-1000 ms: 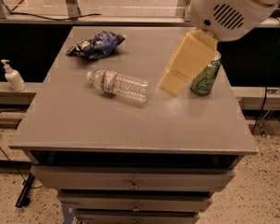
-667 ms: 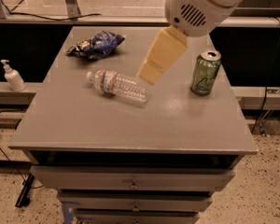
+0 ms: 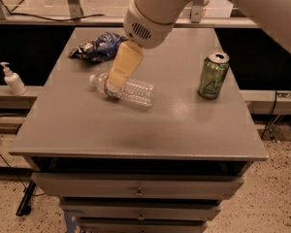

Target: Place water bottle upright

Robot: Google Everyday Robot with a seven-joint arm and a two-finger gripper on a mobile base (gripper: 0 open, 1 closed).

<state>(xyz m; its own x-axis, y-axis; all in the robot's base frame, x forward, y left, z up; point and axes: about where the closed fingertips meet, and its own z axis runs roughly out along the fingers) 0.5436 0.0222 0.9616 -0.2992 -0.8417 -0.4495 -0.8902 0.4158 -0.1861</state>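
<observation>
The small clear ribbed plastic water bottle (image 3: pixel 136 92) lies on its side near the middle of the grey table (image 3: pixel 136 135), cap toward the left edge. The cream-coloured gripper (image 3: pixel 116 81) is down at its neck end; whether parted or clamped, I cannot tell.

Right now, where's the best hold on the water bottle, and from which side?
Likely the ribbed body just below the label band, from above, closing across its width. The water bottle lies on its side on the table, cap pointing image-left, and the gripper hangs over its neck end.
</observation>
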